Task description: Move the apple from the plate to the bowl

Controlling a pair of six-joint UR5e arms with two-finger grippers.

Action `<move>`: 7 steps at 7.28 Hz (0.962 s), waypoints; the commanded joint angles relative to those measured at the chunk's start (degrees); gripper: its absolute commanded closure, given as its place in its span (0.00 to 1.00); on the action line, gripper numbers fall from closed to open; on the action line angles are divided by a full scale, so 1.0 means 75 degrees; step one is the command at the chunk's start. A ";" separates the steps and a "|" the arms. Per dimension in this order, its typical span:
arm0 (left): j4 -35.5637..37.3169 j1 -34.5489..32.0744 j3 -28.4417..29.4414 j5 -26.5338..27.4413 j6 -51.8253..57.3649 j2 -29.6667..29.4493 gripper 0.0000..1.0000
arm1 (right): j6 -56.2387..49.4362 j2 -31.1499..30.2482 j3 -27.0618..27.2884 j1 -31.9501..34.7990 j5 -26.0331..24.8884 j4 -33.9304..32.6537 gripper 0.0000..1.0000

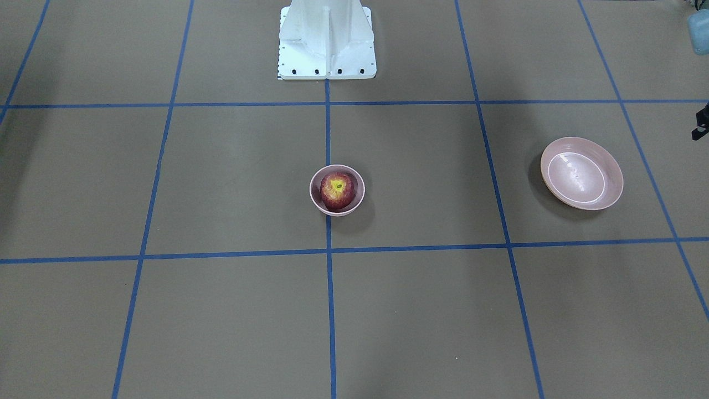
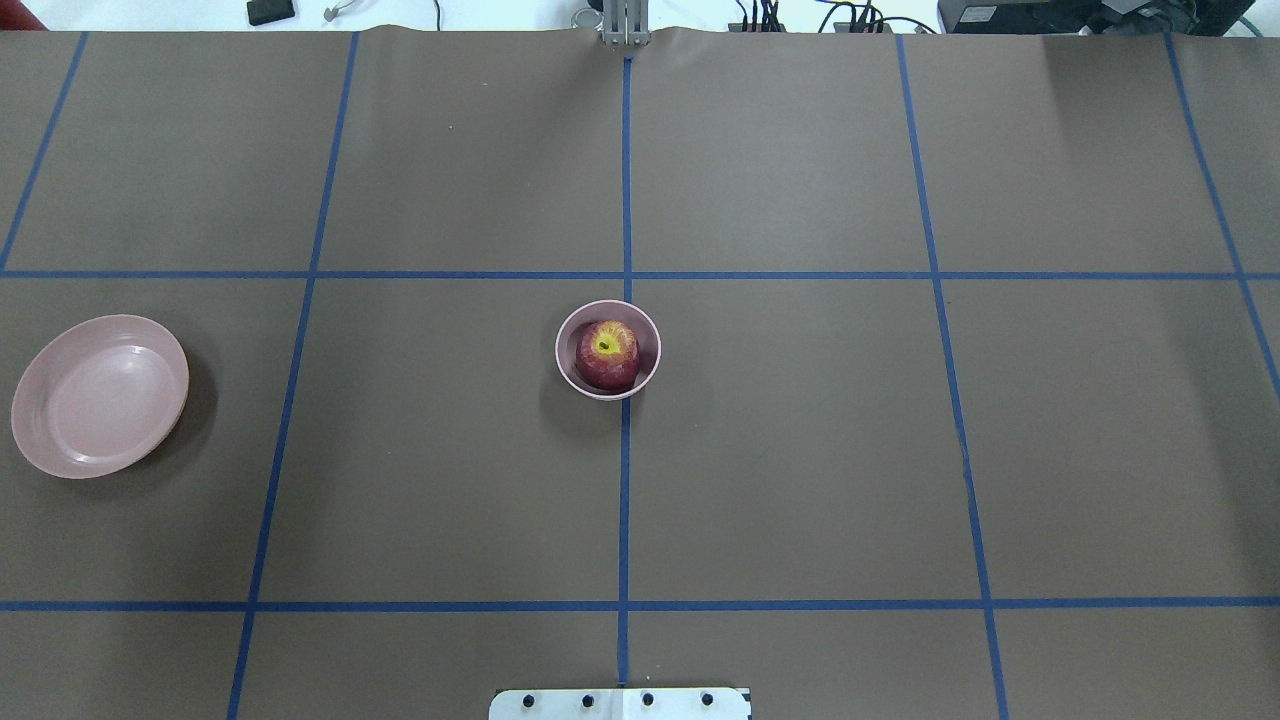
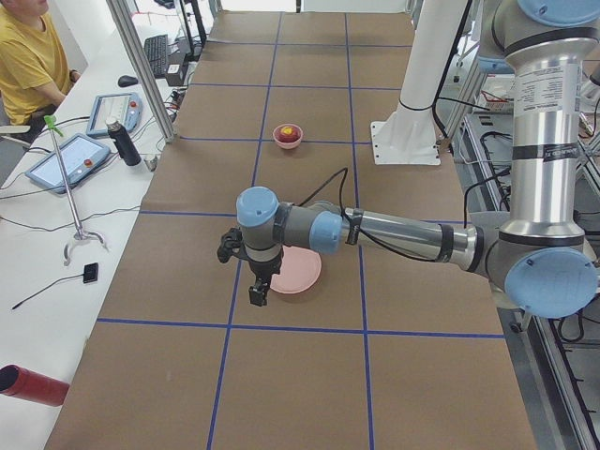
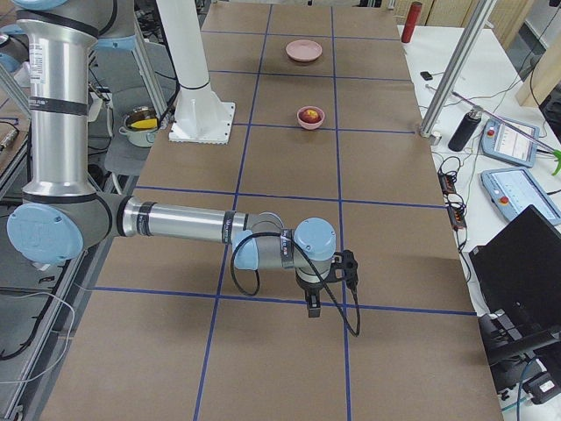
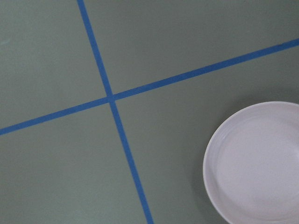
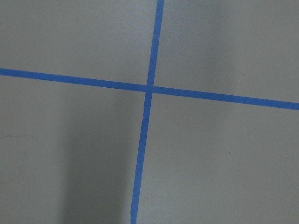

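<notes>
The dark red apple [image 1: 337,190] with its yellow-green stem patch sits inside the small deep pink bowl [image 1: 312,192] at the table's centre; both also show in the overhead view, apple [image 2: 607,354] in bowl [image 2: 560,352]. The wide shallow pink plate [image 2: 100,395] lies empty at the table's left end, and also shows in the front view [image 1: 581,173] and the left wrist view [image 5: 257,163]. My left gripper [image 3: 256,293] hangs beside the plate [image 3: 298,272], apart from it. My right gripper [image 4: 314,303] hangs over bare table at the right end. I cannot tell whether either is open or shut.
The white robot pedestal [image 1: 327,44] stands behind the bowl. A side bench holds tablets and a dark bottle [image 3: 122,142], with a seated person [image 3: 28,56] beyond it. A red cylinder [image 3: 28,384] lies near the left end. A laptop [image 4: 517,263] sits off the right end.
</notes>
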 commanded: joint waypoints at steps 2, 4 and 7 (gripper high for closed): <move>0.0022 -0.0760 0.0352 0.0071 0.0166 0.0116 0.01 | 0.0012 0.0007 0.0021 0.0000 0.0025 0.0000 0.00; -0.0071 -0.0774 0.0271 0.0047 0.0259 0.0138 0.02 | 0.0000 0.0007 0.0021 0.0000 0.0025 0.0012 0.00; -0.0212 -0.0762 -0.0033 0.0070 0.0259 0.0173 0.01 | 0.0012 0.0007 0.0068 0.0000 0.0025 0.0012 0.00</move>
